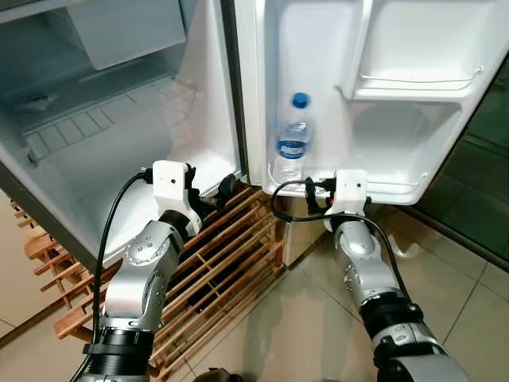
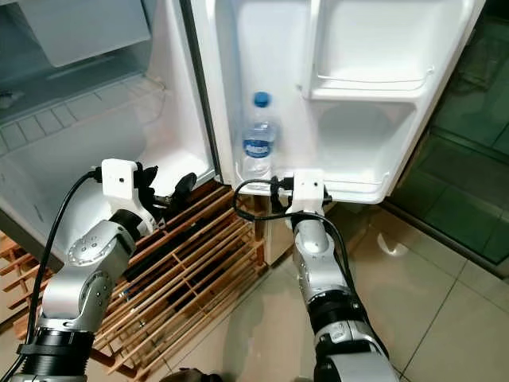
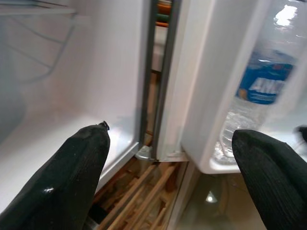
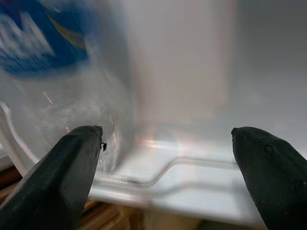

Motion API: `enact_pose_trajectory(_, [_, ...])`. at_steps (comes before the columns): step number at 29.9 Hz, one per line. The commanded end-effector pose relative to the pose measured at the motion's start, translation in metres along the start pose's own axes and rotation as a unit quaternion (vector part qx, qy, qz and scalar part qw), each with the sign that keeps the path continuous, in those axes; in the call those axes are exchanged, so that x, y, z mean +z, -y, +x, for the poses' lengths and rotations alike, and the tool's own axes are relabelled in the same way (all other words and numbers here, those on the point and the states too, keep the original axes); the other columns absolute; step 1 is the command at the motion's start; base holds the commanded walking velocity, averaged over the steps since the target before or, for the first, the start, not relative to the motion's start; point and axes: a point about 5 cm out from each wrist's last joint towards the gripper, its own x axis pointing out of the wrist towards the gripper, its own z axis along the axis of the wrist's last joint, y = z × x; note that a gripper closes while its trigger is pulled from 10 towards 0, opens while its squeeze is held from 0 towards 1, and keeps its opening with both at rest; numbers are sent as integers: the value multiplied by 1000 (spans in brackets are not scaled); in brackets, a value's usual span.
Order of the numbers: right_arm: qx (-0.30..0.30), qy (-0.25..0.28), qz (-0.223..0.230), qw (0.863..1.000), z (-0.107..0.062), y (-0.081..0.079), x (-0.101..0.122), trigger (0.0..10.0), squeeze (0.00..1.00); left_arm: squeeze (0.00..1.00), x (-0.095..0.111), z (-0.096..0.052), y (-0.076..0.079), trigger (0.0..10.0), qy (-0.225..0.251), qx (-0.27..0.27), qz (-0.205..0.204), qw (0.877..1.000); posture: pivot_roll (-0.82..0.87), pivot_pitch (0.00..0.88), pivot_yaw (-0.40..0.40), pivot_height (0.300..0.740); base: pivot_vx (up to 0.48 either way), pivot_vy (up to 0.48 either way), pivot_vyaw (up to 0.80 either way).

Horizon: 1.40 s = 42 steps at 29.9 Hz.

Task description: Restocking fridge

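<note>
A clear water bottle (image 1: 293, 139) with a blue cap and blue label stands upright at the left end of the open fridge door's lower shelf (image 1: 398, 191). My right gripper (image 4: 167, 130) is open just in front of that shelf, with the bottle (image 4: 53, 72) close beside one finger and nothing between the fingers. My left gripper (image 1: 216, 195) is open and holds nothing. It hovers at the bottom front corner of the fridge body, by the door hinge. From the left wrist, the bottle (image 3: 261, 86) is off to one side, behind the door shelf wall.
The fridge cabinet (image 1: 119, 183) is open on the left, with a wire shelf (image 1: 79, 119) and a freezer flap above. A slatted wooden rack (image 1: 231, 255) lies under the fridge. The upper door shelf (image 1: 421, 79) holds nothing. Tiled floor (image 1: 469, 302) lies at right.
</note>
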Motion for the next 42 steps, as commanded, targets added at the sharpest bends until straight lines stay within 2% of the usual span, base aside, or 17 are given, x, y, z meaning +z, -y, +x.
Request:
enact_pose_trajectory(1, [2, 8, 4, 1000, -7, 4, 6, 10000, 0, 0, 4, 0, 0, 10000, 7, -4, 3, 1000, -6, 0, 78, 740, 0, 0, 0])
enact_pose_trajectory(3, [-1, 28, 2, 1000, -24, 14, 10, 10000, 0, 0, 3, -6, -1, 10000, 8, -7, 0, 1000, -19, 0, 69, 740, 0, 0, 0])
enact_pose_trajectory(4, [-1, 28, 2, 1000, -24, 14, 10, 10000, 0, 0, 3, -6, -1, 10000, 8, -7, 0, 1000, -19, 0, 69, 740, 0, 0, 0])
enact_pose_trajectory(5, [-9, 47, -11, 999, -47, 28, 10, 10000, 0, 0, 2, -13, -3, 10000, 11, -1, -4, 1000, -36, 0, 66, 740, 0, 0, 0])
enact_pose_trajectory(6, [-17, 54, -23, 998, -59, 36, 7, 10000, 0, 0, 1, -17, -4, 10000, 17, 3, -10, 1000, -36, 0, 66, 740, 0, 0, 0])
enact_pose_trajectory(7, [-17, 54, -23, 998, -59, 36, 7, 10000, 0, 0, 1, -17, -4, 10000, 17, 3, -10, 1000, -36, 0, 66, 740, 0, 0, 0])
enact_pose_trajectory(8, [-28, 52, -41, 997, -73, 46, 2, 10000, 0, 0, 1, -19, -2, 10000, 25, 7, -19, 999, -50, 0, 62, 740, 0, -461, 0])
enact_pose_trajectory(11, [-56, 22, -41, 997, -88, 61, -11, 10000, 0, 0, -1, -16, 5, 10000, 27, 4, -22, 999, -64, 0, 59, 740, 0, -480, 0])
enact_pose_trajectory(17, [-49, -7, -38, 998, -87, 64, -21, 10000, 0, 0, -1, -5, 7, 10000, 29, 4, -26, 999, -84, 0, 63, 740, 0, -480, 0])
enact_pose_trajectory(19, [-40, -4, -39, 998, -81, 61, -18, 10000, 0, 0, 1, 0, 6, 10000, 32, 14, -20, 999, -91, 0, 72, 740, 0, -469, 0])
enact_pose_trajectory(22, [-13, 12, -33, 999, -65, 46, -10, 10000, 0, 0, -1, 4, 6, 10000, 30, 22, -23, 999, -100, 0, 79, 740, 0, -461, 0])
enact_pose_trajectory(28, [14, 28, -20, 999, -55, 37, 1, 10000, 0, 0, -1, 4, 6, 10000, 34, 26, -24, 999, -91, 0, 67, 740, 0, -458, 239])
enact_pose_trajectory(33, [29, 11, -16, 999, -56, 35, -6, 10000, 0, 0, 3, 1, 5, 10000, 58, 32, -41, 997, -85, 0, 57, 740, 0, -471, 720])
enact_pose_trajectory(42, [38, 7, -15, 999, -55, 33, -8, 10000, 0, 0, 4, 1, 1, 10000, 64, 47, -37, 996, -85, 0, 56, 740, 0, -476, 665])
